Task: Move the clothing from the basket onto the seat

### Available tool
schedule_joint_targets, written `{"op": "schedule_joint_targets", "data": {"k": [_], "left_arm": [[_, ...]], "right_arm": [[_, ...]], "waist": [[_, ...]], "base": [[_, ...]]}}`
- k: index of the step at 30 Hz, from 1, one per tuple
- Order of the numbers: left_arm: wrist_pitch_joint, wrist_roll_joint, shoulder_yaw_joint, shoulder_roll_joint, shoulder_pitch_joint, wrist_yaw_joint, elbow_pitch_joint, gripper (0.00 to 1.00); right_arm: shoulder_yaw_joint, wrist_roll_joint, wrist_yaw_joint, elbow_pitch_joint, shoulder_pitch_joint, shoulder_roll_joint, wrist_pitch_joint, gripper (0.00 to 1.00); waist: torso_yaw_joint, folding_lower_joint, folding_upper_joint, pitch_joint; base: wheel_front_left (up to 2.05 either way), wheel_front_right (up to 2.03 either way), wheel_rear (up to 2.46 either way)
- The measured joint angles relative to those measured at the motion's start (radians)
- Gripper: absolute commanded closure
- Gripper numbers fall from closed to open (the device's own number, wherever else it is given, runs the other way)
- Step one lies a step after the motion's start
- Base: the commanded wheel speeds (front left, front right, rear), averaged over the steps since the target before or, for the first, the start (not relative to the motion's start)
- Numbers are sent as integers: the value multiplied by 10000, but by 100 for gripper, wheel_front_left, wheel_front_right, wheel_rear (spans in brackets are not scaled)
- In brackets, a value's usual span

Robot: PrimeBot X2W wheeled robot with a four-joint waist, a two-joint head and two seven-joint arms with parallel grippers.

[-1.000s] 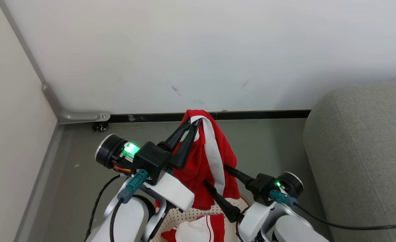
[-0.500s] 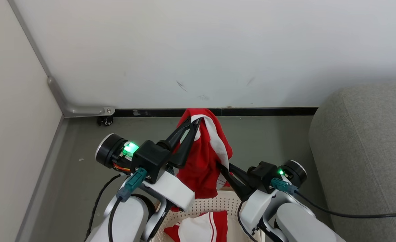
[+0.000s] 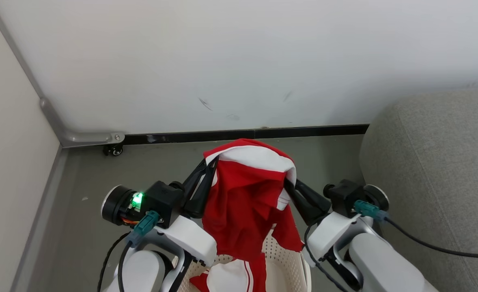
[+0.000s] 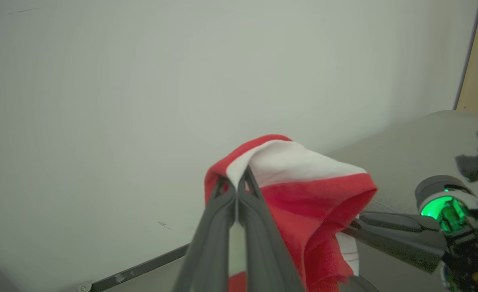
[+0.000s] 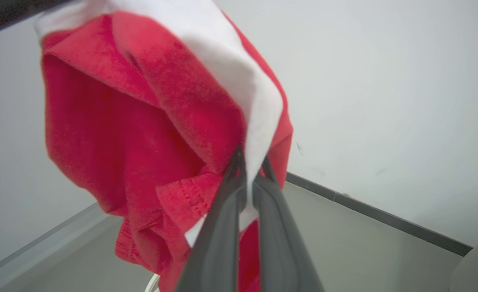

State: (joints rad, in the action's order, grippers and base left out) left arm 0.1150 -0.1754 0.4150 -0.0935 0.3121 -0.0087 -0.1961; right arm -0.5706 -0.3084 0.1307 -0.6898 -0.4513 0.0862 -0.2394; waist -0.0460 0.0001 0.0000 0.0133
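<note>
A red garment with a broad white band (image 3: 249, 190) hangs in the air between my two grippers, above the basket (image 3: 279, 259). My left gripper (image 3: 209, 164) is shut on its left top corner (image 4: 239, 170). My right gripper (image 3: 288, 184) is shut on its right edge (image 5: 249, 162). The cloth (image 4: 304, 194) droops from both grips. A second red-and-white garment (image 3: 235, 278) lies in the cream perforated basket at the bottom of the head view. The light-grey sofa (image 3: 433, 174) stands at the right.
A white wall (image 3: 239, 61) with a black skirting strip (image 3: 247, 134) closes the far side. A beige panel (image 3: 7, 162) with a metal foot and a small caster (image 3: 113, 150) stands at the left. Grey floor (image 3: 101, 174) lies between. A black cable (image 3: 442, 249) trails across the sofa.
My right gripper has closed on the garment's right edge and risen. The cloth is now spread between both grippers, white band on top. The head camera has shifted a little.
</note>
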Motion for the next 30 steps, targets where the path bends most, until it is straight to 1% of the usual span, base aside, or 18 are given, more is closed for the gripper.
{"op": "schedule_joint_targets", "data": {"k": [5,6,7,8,9,10,22,28,30], "left_arm": [[153,-75,-75,2,-135,17,-121,100],[190,-96,-96,12,-173,31,-132,97],[194,-157,-117,15,-205,33,-151,75],[245,-178,-128,17,-221,33,-186,56],[301,-207,-151,27,-236,31,-201,16],[349,-324,-182,40,-249,31,-226,0],[683,-773,-286,75,-503,-25,-405,0],[784,-878,-109,105,-715,-357,-389,0],[805,-911,-54,105,-788,-368,-364,0]], "right_arm": [[385,0,0,368,-8,474,-27,100],[433,2,0,443,-12,543,-29,100],[472,2,0,518,-12,583,-38,100],[500,2,0,594,-12,614,-40,100],[539,2,0,679,-12,642,-40,100],[583,2,0,750,-13,669,-42,100],[926,4,0,1354,10,1108,-82,100],[1250,38,0,1478,340,1452,-84,100],[1411,65,0,1519,509,1534,-82,100]], "waist": [[223,0,0,30],[266,0,0,38],[311,-1,0,47],[354,-1,0,55],[395,0,0,64],[438,0,0,75],[845,0,0,225],[1034,0,0,314],[1106,-1,0,344]], "base": [[0,0,0],[0,0,0],[0,0,0],[0,0,0],[0,0,0],[0,0,0],[0,0,0],[0,0,0],[0,0,0]]}}
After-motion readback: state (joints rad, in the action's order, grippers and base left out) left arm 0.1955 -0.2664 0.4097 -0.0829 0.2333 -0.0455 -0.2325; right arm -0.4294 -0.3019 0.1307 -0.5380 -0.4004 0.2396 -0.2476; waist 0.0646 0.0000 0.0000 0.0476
